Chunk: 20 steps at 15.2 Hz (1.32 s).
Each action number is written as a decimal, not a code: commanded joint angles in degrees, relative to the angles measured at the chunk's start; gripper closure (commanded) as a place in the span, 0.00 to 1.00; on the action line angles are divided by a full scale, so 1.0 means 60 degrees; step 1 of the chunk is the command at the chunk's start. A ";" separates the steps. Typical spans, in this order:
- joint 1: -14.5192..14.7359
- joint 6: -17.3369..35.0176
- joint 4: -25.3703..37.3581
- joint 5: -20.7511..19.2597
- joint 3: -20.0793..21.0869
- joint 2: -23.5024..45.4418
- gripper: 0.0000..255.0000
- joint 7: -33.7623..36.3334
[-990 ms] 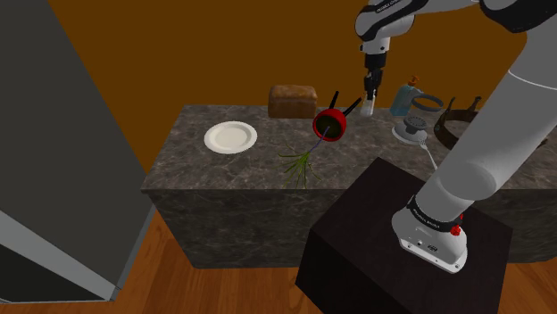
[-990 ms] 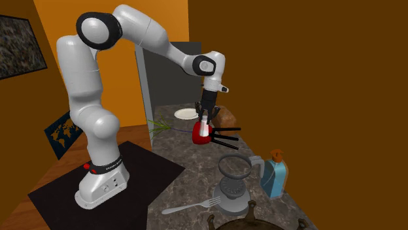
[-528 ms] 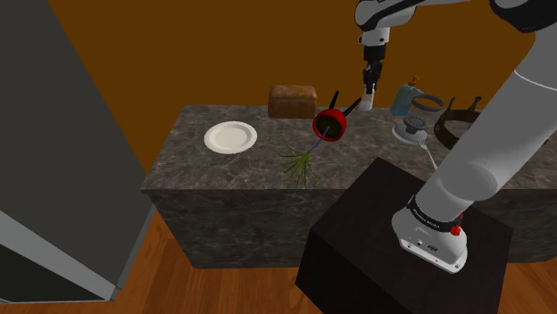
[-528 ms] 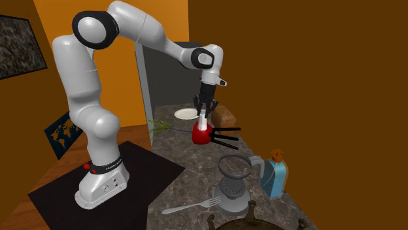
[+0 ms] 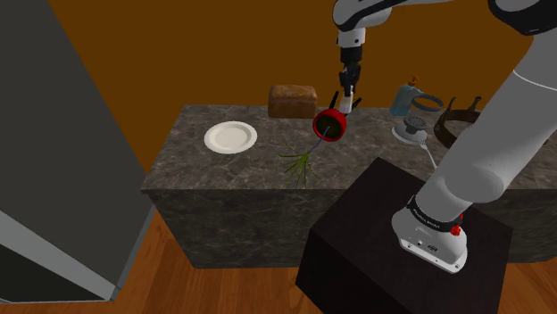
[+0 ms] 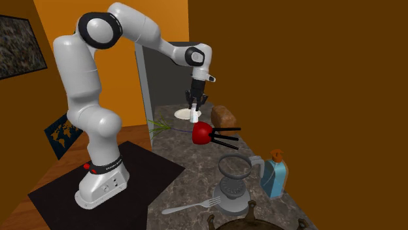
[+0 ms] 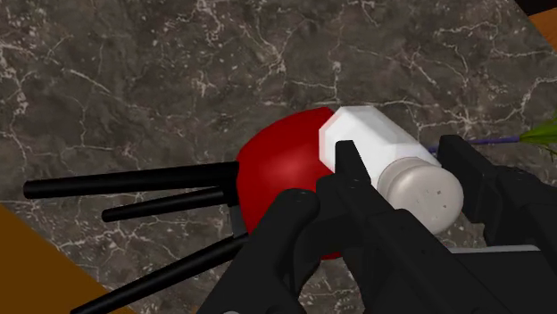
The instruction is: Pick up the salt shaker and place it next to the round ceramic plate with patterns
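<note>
**Shoulder view.** Gripper [image 5: 346, 92]: points down, jaws pinching the white shaker [image 5: 345, 102]. The shaker hangs just above the red pot [image 5: 328, 125]. White plate [image 5: 230, 137]: on the counter [image 5: 187, 169], well apart from the pot, toward this view's left. Brown loaf [image 5: 293, 101]: near the pot, behind it. Green herb [image 5: 299, 162]: near the pot, in front.

**Second exterior view.** Gripper [image 6: 194, 112] with shaker [image 6: 195, 117]: above the pot [image 6: 202, 133], on its plate [image 6: 184, 114] side. Loaf [image 6: 223, 116]: just beyond the pot. Blue bottle [image 6: 276, 175]: well apart from the pot.

**Wrist view.** Shaker [image 7: 384, 161]: white body, grey perforated cap, clasped between both fingers [image 7: 353, 178] of the gripper [image 7: 400, 157]. Pot [image 7: 281, 178]: beyond the shaker, black rods projecting from it over the marbled counter [image 7: 134, 80].
</note>
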 commanded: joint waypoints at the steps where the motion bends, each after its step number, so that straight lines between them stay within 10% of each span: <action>1: 0.0229 -0.0032 0.0120 0.0178 0.0228 0.0114 1.00 0.0407; 20: 0.2037 -0.0910 0.3656 0.1742 0.1971 0.2779 1.00 0.3594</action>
